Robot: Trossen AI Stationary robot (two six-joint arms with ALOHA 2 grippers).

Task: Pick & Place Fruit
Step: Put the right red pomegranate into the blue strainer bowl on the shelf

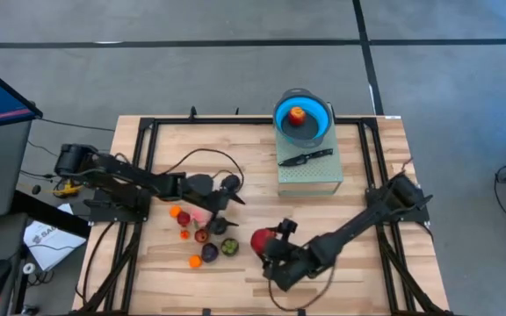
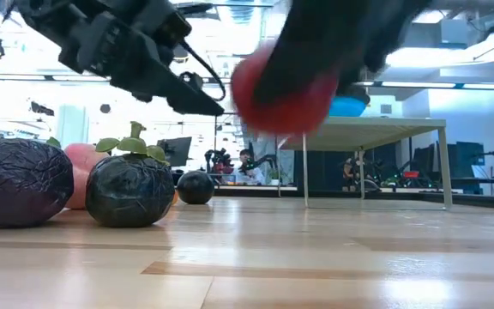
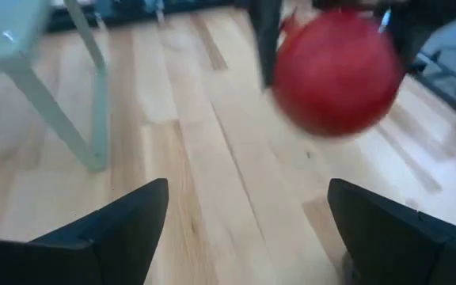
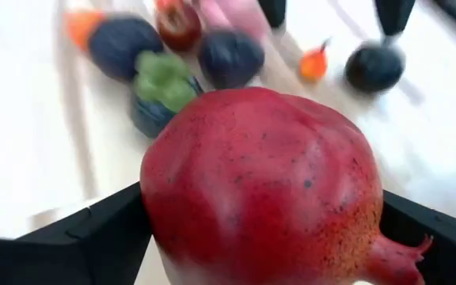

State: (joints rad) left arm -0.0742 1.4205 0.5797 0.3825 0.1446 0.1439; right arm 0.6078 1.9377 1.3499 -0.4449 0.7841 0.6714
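Fruit placed: one in blue bowl (image 1: 304,117); in transit: red pomegranate (image 1: 263,240) clamped by right gripper (image 1: 273,240); left gripper (image 1: 228,195) open, empty; remaining fruit cluster (image 1: 204,235) on desk (image 1: 358,272).

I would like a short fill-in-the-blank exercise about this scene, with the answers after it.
1. The right gripper is shut on a large ____ fruit.
2. The left gripper hovers over the table with its fingers ____.
3. One fruit already sits in the ____ bowl.
4. The black knife lies beside the ____.

Answers: red; open; blue; bowl
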